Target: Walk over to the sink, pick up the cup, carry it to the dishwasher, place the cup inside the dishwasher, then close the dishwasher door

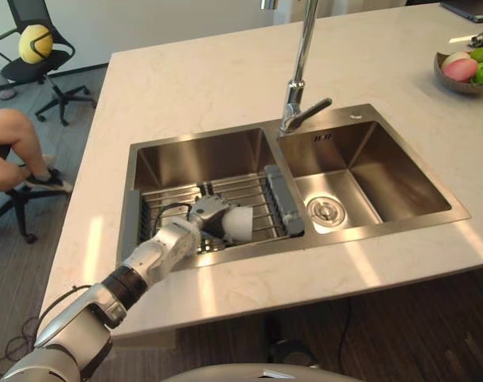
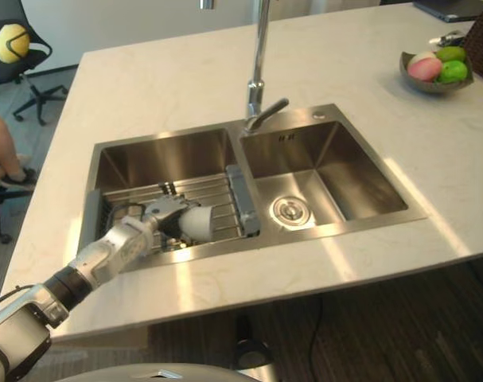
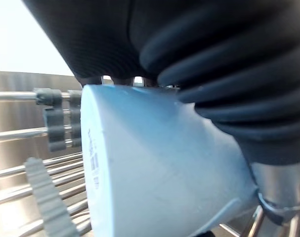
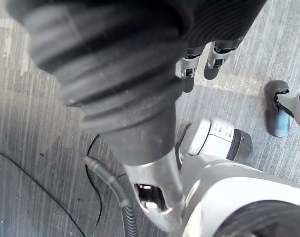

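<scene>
While my left hand [image 1: 210, 212] curls round the cup [image 1: 241, 224] on the rack [image 1: 257, 191] in the sink [image 1: 197, 157], it looks light, stiff and slick, best gripped round its body, my right hand [image 4: 188, 71] hanging slack.

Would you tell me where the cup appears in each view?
Left eye view: cup in the left hand, over the left basin.
Right eye view: same spot, left of centre.
Left wrist view: close up, against the hand.
Right wrist view: right hand above floor.
Shared landmark: the wire rack.
</scene>
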